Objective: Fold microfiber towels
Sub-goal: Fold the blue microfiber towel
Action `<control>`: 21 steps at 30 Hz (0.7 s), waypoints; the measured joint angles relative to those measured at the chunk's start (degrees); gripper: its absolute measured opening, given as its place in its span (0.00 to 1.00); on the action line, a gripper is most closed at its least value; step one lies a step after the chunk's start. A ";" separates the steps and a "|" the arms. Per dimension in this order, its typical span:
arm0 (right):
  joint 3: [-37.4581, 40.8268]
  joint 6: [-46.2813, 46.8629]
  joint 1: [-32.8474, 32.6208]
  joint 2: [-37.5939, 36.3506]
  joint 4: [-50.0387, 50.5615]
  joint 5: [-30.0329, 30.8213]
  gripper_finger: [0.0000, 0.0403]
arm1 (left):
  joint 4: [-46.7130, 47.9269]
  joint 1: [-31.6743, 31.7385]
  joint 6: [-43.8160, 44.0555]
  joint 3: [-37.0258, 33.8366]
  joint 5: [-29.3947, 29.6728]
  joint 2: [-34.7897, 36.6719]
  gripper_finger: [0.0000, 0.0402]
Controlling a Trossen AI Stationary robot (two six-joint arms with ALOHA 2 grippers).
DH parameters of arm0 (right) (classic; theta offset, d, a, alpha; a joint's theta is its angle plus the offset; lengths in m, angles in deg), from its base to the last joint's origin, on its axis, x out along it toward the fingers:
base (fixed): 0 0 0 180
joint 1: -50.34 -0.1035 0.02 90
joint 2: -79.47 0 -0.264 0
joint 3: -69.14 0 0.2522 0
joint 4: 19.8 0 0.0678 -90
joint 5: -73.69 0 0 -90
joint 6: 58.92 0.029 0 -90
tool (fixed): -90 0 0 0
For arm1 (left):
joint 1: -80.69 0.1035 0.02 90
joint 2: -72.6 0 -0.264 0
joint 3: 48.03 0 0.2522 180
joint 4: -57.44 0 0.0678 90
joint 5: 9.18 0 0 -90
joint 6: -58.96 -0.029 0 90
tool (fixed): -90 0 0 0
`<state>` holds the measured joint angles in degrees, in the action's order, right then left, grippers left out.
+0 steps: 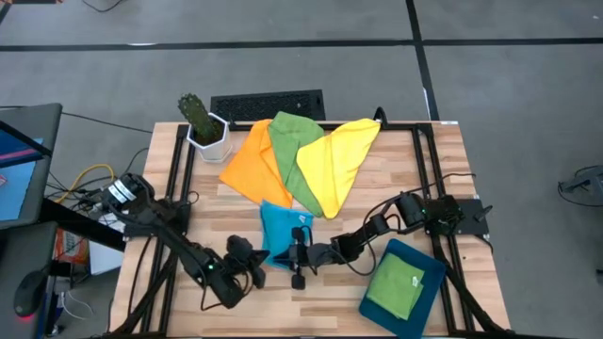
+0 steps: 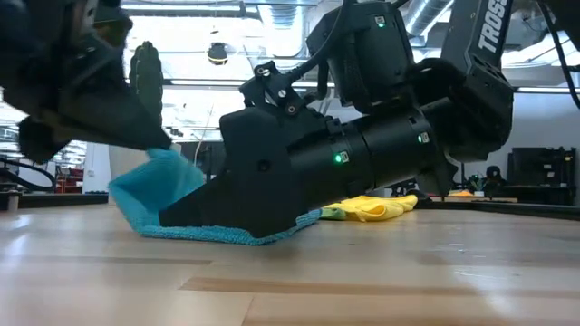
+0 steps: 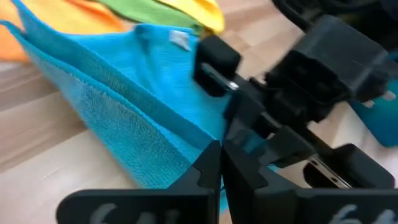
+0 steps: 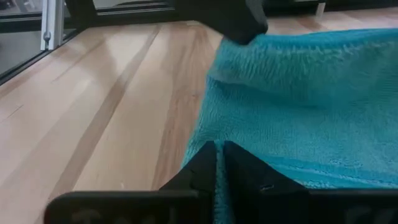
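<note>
1. Both grippers, left gripper (image 1: 256, 266) and right gripper (image 1: 300, 254), pinch the blue towel (image 1: 279, 229) with fingers nearly together on its edge.
2. We count five towels: one blue, one orange towel (image 1: 251, 162), one yellow towel (image 1: 337, 162), one green towel (image 1: 290, 151) between them, another green towel (image 1: 397, 285) folded in the teal tray (image 1: 429, 270).
3. We see fuzzy blue cloth lifted beside the pile, on the wooden table (image 1: 452, 169).
</note>
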<state>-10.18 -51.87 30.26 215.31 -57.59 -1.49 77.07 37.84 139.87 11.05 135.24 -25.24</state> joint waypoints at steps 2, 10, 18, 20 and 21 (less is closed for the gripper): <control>0.22 -0.74 -0.49 -1.54 1.50 0.16 0.13 | -3.22 1.09 -4.22 0.00 -1.04 0.00 0.00; 0.15 -3.89 -4.50 -8.62 13.73 7.58 0.08 | -10.14 4.20 -13.98 -0.02 -5.49 0.02 0.00; 0.05 -3.36 -6.17 -8.48 15.46 9.55 0.07 | -11.43 5.07 -16.85 -0.04 -6.77 0.02 0.00; 0.00 -2.27 -5.63 -7.29 14.16 8.09 0.09 | -11.45 5.04 -16.84 -0.04 -6.77 0.04 0.00; 0.06 -1.53 -5.23 -6.92 14.01 7.31 0.10 | -11.43 5.05 -16.83 -0.04 -6.75 0.04 0.00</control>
<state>-10.12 -53.40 25.03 208.39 -43.58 5.83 65.64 42.89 123.04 11.00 128.50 -25.20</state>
